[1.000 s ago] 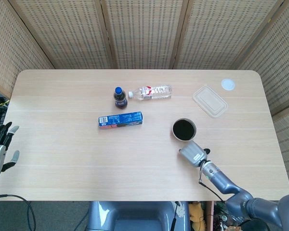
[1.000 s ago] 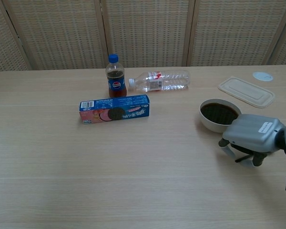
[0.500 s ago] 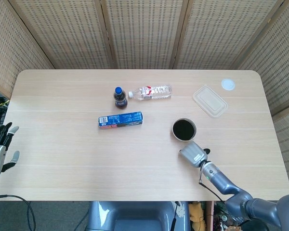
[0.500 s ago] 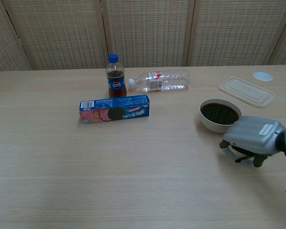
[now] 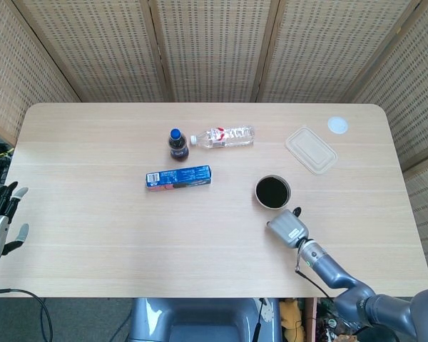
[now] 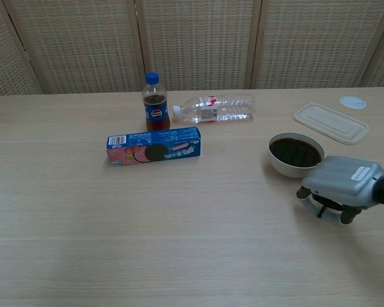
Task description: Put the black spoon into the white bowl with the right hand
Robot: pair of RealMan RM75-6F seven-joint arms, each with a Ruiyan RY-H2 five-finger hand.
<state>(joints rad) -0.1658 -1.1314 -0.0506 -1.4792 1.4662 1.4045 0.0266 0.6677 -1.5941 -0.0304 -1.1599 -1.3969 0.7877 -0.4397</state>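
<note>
While the right hand [image 6: 343, 188] is down at the table top, palm-down just beside the white bowl [image 6: 295, 154], its grip can't be told.
Fingers curl over something thin and dark, perhaps the black spoon; lift clear of the rim before tipping in.

Head view: set high, looking steeply down, far enough back to take in the whole table [image 5: 93, 235] and the wicker screens behind. Chest view: set low and nearer, looking down at a slant across the tabletop toward the screens. Shared by both: cookie box [image 5: 178, 177] [image 6: 153, 146], bottles, white bowl [image 5: 272, 192] [image 6: 295, 154], right hand [image 5: 287, 229] [image 6: 343, 185].
</note>
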